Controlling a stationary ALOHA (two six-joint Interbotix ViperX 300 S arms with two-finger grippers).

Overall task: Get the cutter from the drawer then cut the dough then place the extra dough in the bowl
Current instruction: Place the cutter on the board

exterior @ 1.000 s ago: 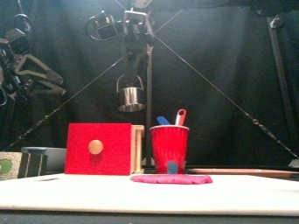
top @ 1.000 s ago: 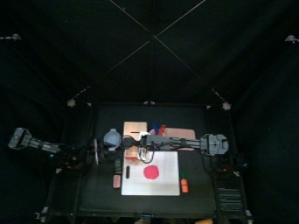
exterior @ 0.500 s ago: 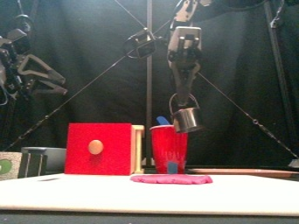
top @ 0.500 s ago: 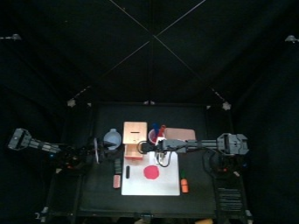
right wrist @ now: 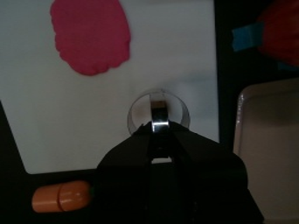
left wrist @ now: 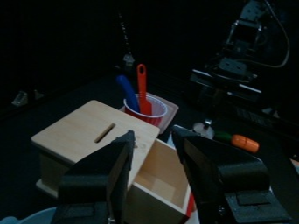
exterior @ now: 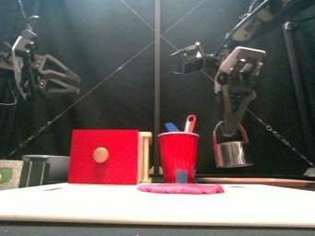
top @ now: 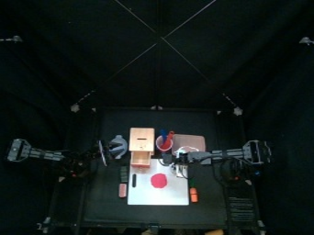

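Note:
The round metal cutter (exterior: 230, 153) hangs by its wire handle from my right gripper (exterior: 229, 125), which is shut on the handle. In the right wrist view the cutter (right wrist: 158, 111) is above the white board (right wrist: 176, 52), apart from the pink dough (right wrist: 91, 37). In the front view the dough (exterior: 180, 188) lies flat on the board (exterior: 147, 205), left of the cutter. My left gripper (left wrist: 160, 162) stands open to the left of the wooden box (left wrist: 100, 140) with nothing in it. The blue-grey bowl (top: 117, 145) sits left of the box (top: 141, 144).
The red drawer front (exterior: 103, 157) faces the table's front. A red cup (exterior: 179, 157) with a blue and a red knife stands beside the box. An orange toy (right wrist: 61, 196) lies off the board's edge. A pale tray (right wrist: 274, 122) lies beyond the board.
My right gripper has carried the cutter from above the box to the right and down, to low over the board's right part. The left arm has barely moved.

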